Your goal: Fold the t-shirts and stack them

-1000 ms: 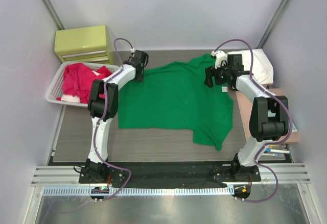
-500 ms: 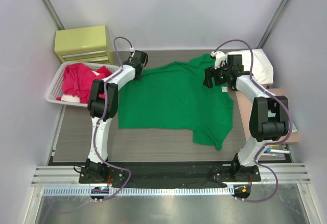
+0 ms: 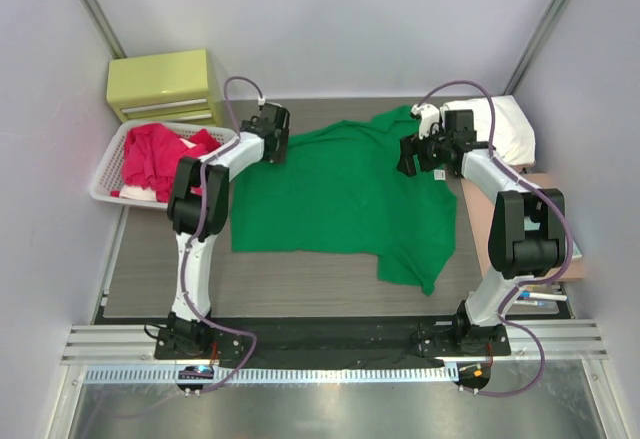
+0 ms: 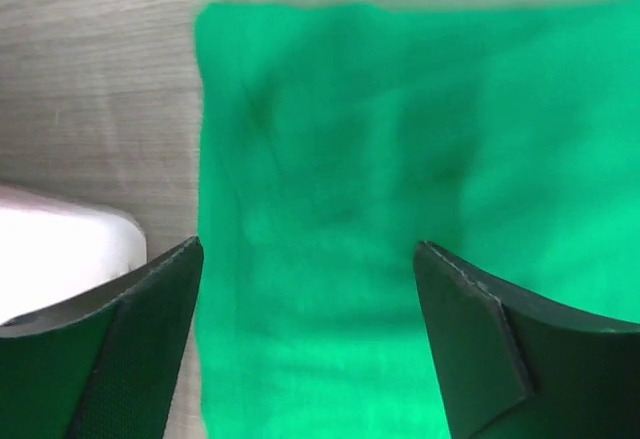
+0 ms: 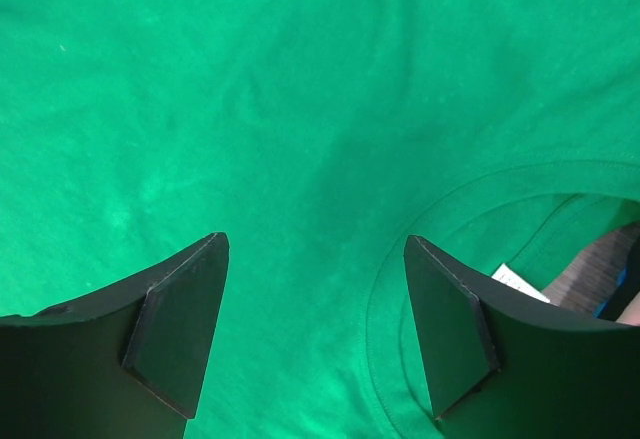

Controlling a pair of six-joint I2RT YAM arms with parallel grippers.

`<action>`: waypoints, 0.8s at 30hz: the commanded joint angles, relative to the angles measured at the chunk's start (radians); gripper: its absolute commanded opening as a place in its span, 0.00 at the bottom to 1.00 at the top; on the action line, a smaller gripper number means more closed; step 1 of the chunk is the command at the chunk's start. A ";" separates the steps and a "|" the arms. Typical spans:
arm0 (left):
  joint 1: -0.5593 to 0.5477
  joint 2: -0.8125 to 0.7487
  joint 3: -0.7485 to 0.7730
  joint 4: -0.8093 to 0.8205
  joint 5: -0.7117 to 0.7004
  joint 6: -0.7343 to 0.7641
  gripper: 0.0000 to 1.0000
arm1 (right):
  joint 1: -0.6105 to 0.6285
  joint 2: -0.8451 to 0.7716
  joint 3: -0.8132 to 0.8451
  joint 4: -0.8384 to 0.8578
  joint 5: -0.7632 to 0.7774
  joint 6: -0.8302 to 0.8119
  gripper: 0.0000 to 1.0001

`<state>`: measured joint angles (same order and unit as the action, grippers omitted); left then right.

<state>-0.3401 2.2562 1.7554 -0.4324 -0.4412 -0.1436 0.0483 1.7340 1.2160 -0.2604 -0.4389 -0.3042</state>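
Bright green t-shirt spread open and nearly flat across the middle of a grey wood-grain table. Soft knit cloth with shallow ripples, neck opening toward the right, one short sleeve jutting toward the near edge.

Left gripper poised over the shirt's far left corner, dark wedge-shaped fingers wide apart, nothing between them but the cloth below. Straight cut edge and squared corner of the fabric just inside the left finger; contact with the cloth impossible to judge.

Right gripper above the chest, just beside the collar, a curved ribbed band with a small white label inside it. Matte black fingers likewise spread, gripping nothing.

At the table's far left, a white slatted plastic basket heaped with crumpled red t-shirts. Behind the basket, a boxy yellow-green drawer unit. At the far right, a folded white cloth with rounded, pillowy edges, well apart from the basket.

Blurred white shape at the left edge of the left wrist view, not identifiable.
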 commanded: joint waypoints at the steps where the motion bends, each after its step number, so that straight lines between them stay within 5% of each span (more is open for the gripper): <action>1: -0.129 -0.231 -0.204 0.211 0.010 0.160 0.89 | 0.004 -0.083 -0.032 0.029 0.050 -0.049 0.76; 10: -0.166 -0.294 -0.204 0.179 0.059 0.079 0.93 | 0.064 -0.108 -0.092 -0.034 0.141 -0.047 0.76; 11: -0.166 -0.293 -0.209 0.178 0.058 0.079 0.93 | 0.065 -0.096 -0.093 -0.042 0.149 -0.052 0.74; 12: -0.165 -0.290 -0.215 0.175 0.053 0.078 0.92 | 0.068 -0.085 -0.095 -0.046 0.170 -0.052 0.55; 13: -0.165 -0.284 -0.218 0.170 0.050 0.079 0.89 | 0.070 -0.056 -0.095 -0.046 0.172 -0.053 0.52; 18: -0.165 -0.212 -0.179 0.150 0.044 0.093 0.97 | 0.100 0.001 -0.075 -0.066 0.189 -0.061 0.68; 24: -0.158 -0.127 -0.065 0.064 0.035 0.053 1.00 | 0.196 0.084 0.003 -0.089 0.278 -0.079 0.75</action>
<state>-0.5014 2.1105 1.6363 -0.3302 -0.3920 -0.0563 0.1802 1.7859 1.1419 -0.3431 -0.2272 -0.3611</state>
